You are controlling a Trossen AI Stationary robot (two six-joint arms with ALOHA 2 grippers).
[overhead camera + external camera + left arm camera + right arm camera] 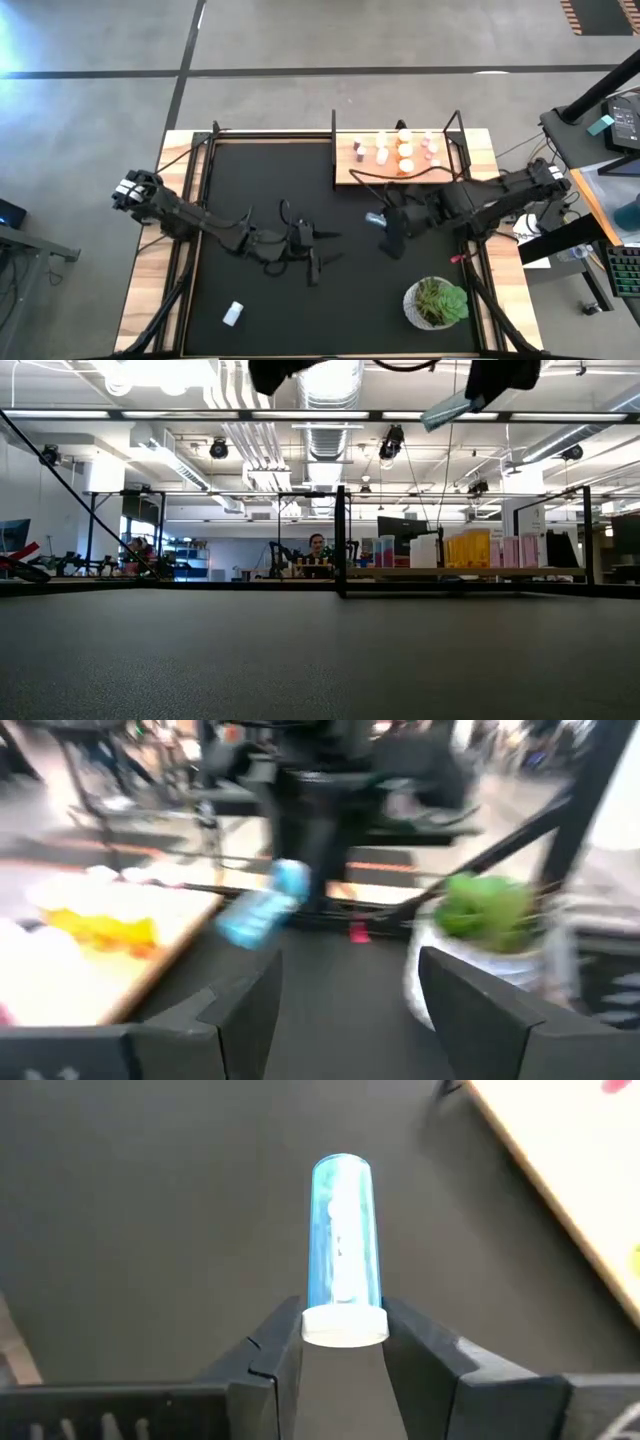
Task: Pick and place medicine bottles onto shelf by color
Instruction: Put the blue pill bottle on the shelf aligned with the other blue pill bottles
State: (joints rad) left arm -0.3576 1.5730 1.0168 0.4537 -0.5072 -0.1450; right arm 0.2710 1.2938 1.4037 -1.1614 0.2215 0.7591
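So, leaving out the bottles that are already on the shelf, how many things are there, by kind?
Blue medicine bottle, held in the right gripper: 1
White medicine bottle, lying on the black mat: 1
Potted plant: 1
Total: 3

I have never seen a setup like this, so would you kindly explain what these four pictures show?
Two dark robot arms work at a table covered by a black mat. One picture looks straight down, one looks level across the table, and two come from cameras on the arms' wrists. The right hand is shut on a blue bottle, gripping it by its white cap, above the mat. The left hand is open and empty, over the middle of the mat. The shelf, a light wooden board, carries sorted bottles. One loose bottle and a potted plant sit near the front.
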